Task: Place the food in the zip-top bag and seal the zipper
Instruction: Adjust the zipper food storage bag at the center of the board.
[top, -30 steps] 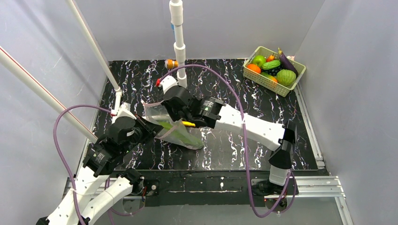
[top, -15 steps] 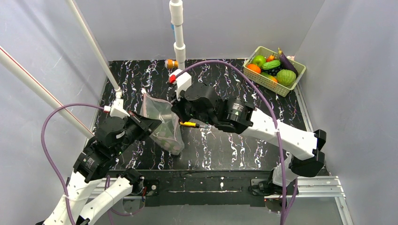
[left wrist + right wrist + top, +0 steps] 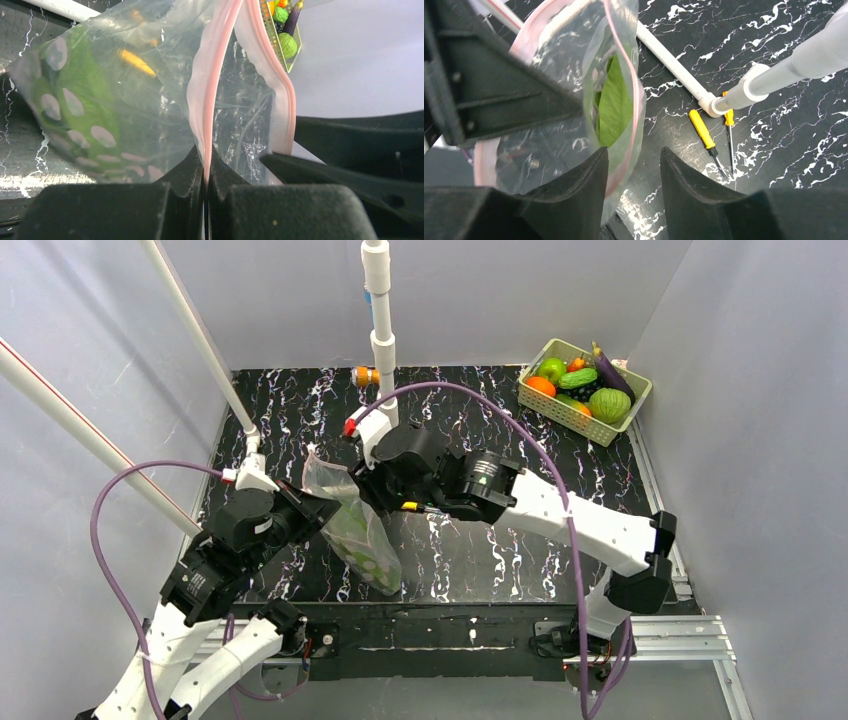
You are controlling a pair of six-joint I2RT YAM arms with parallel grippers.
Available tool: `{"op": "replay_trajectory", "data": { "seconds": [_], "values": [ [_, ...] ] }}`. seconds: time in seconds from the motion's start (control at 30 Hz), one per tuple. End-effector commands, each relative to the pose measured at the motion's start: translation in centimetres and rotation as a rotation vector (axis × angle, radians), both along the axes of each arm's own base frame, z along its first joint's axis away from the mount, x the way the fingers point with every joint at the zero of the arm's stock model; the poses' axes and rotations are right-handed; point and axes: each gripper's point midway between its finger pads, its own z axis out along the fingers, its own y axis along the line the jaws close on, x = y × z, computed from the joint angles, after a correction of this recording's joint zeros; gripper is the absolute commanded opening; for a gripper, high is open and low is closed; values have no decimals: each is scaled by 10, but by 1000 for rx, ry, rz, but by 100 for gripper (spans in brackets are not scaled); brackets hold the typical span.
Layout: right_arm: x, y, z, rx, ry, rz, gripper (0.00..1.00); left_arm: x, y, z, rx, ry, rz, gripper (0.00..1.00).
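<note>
The zip-top bag (image 3: 365, 535) hangs over the table's near left part, dotted and clear, with a long green leafy piece (image 3: 616, 105) inside. My left gripper (image 3: 322, 506) is shut on its pink zipper (image 3: 215, 80) at one end of the mouth, as the left wrist view shows (image 3: 205, 167). The mouth gapes open. My right gripper (image 3: 634, 160) stands open at the mouth's other side, with the pink edge loose between its fingers, close to the left one. More food lies in the green basket (image 3: 565, 415): a green melon (image 3: 609, 405), an eggplant (image 3: 612, 372) and an orange ball (image 3: 541, 386).
A white pipe post (image 3: 380, 340) stands at the back centre with a small orange piece (image 3: 365, 376) beside it. Two slanted white pipes (image 3: 200, 340) cross the left side. Yellow-handled screwdrivers (image 3: 701, 130) lie on the black marbled table under my right arm.
My right gripper has opened and let go of the bag's edge. The bag, lifted half a second ago, now hangs longer and lower from my left gripper.
</note>
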Motion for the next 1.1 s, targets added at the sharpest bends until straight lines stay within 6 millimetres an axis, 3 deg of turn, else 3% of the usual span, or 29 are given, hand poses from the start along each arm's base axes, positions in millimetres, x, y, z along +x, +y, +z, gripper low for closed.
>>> {"op": "replay_trajectory", "data": {
  "seconds": [0.0,0.07,0.13,0.27,0.43,0.67,0.87,1.0,1.07],
  "values": [
    [-27,-26,78,180,-33,115,54,10,5,16,33,-49,32,0],
    [-34,-40,98,228,-51,131,57,13,8,12,56,-32,46,0],
    [-28,-54,109,241,-88,88,61,15,9,9,70,-17,63,0],
    [3,-84,105,220,-140,-45,67,18,9,7,78,1,74,0],
    [61,-144,79,267,-89,-247,64,17,6,9,61,-1,62,0],
    [142,-236,36,322,-89,-591,69,17,1,3,59,8,40,0],
    [221,-305,1,326,-21,-893,80,18,-10,0,37,29,0,0],
    [269,-352,-13,347,-8,-1076,97,18,-14,-2,35,38,-17,0],
    [293,-373,-30,338,27,-1151,98,17,-14,-3,41,39,-24,0]
  ]
}}
